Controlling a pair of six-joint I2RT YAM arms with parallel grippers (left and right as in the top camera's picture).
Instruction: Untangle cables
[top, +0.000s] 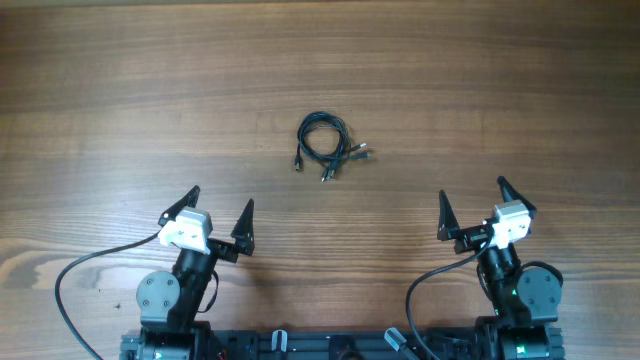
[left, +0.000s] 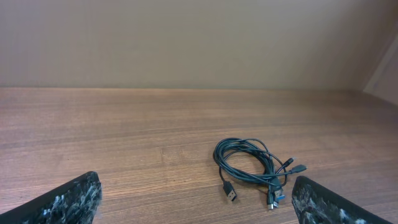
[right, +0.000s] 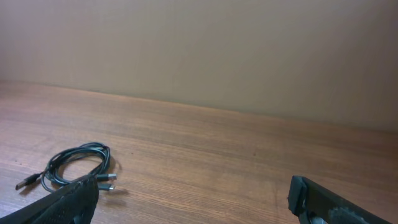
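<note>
Cables (top: 325, 145): one small loose coil, lying mid-counter (top: 100, 80), untouched, plug ends fanning out toward the robot and to its right. The bundle sits ahead of both arms and between them, well apart from each. It lies ahead and to the right of the left end effector (top: 222, 197), jaws wide, nothing held. From the right end effector (top: 472, 189), also wide and empty, it is ahead and to the left, and farther off. Left looks nearer, so probably it makes the first reach.
</note>
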